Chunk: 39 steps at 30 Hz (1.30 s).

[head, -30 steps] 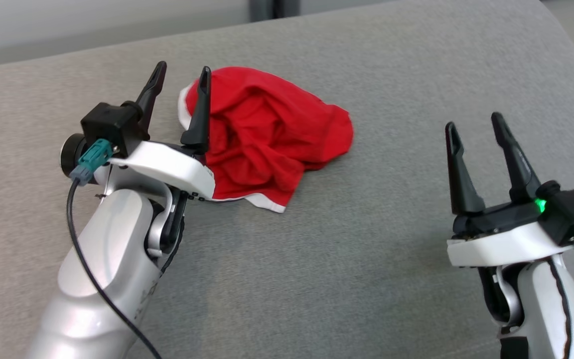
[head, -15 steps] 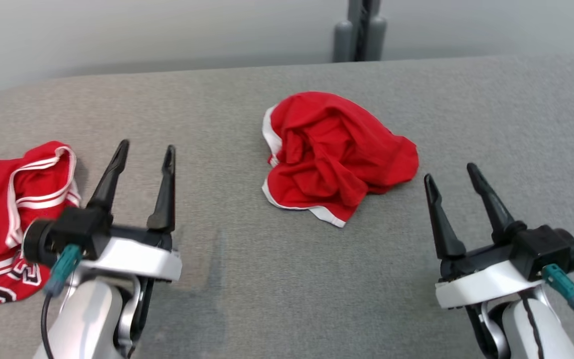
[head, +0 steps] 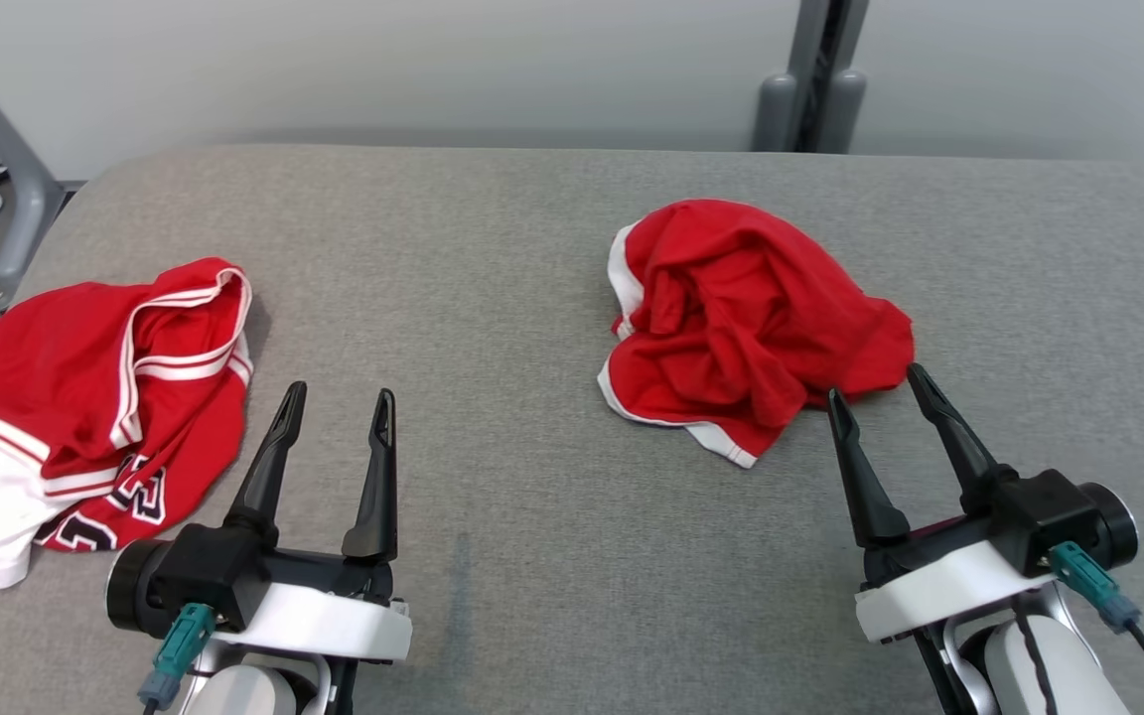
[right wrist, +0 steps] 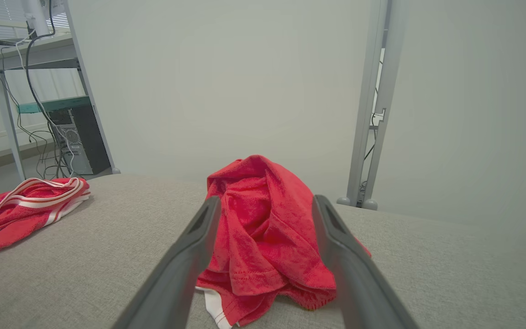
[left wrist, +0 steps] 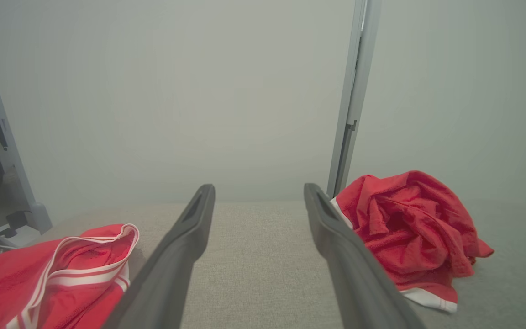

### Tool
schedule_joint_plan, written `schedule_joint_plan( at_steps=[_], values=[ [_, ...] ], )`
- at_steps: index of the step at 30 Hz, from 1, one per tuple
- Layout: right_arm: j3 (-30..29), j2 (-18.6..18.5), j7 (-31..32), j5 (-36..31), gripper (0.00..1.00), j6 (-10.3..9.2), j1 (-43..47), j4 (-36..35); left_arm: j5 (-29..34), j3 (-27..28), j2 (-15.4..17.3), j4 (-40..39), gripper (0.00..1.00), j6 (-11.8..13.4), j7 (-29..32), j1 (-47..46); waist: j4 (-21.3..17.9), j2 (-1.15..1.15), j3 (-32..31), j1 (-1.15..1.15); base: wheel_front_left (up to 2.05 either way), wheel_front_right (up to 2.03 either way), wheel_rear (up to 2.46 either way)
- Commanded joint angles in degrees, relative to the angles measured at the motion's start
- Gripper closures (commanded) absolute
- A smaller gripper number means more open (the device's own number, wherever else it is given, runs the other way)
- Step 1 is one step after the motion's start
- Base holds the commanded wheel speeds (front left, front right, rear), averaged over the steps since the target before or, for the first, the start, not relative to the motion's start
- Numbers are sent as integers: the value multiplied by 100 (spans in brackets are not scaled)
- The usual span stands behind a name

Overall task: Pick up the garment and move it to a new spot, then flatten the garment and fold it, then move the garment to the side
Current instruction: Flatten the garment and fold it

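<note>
**Left end effector (head: 341, 391) withdrawn from garment (head: 751, 318)**

With jaws wide apart and holding nothing, it has drawn back from the cloth's left edge, which it flanked a second ago, toward the front edge of the tabletop (head: 512, 258). Right end effector (head: 875, 382), likewise open and empty, hangs just beside the near-right hem. Garment lies bunched right of centre: relocation looks done; flattening comes next.
</note>
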Motion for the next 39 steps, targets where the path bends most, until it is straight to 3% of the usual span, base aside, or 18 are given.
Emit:
schedule_joint_plan(
  at_steps=[1,10,24,25,26,30,39],
  values=[
    [-4,-32,-7,-45,0,-2,-58,38,58,40,-4,17,0,-54,-23,-51,68,0,36,0,0,0,0],
    [69,-34,53,-415,0,-2,-521,798,274,101,-238,143,0,-339,-24,-122,489,0,199,0,0,0,0],
    [-442,-35,153,-856,0,-2,-1117,2329,331,-71,-337,229,0,-444,-24,-157,1000,0,394,0,0,0,0],
    [-440,-32,154,-794,55,-2,-1148,2433,309,-91,-337,227,0,-436,-24,-163,1016,0,401,0,0,0,0],
    [-422,-32,149,-737,100,-2,-1185,2507,284,-106,-337,227,0,-421,-24,-169,1028,0,406,0,0,0,0],
    [-126,-32,57,-398,100,-2,-1333,2533,227,-145,-337,248,0,-370,-24,-173,1044,0,377,0,0,0,0],
    [1235,-32,-7,699,100,-2,-1675,1852,164,-153,-338,287,0,-307,-24,-84,952,0,54,0,0,0,0]
  ],
)
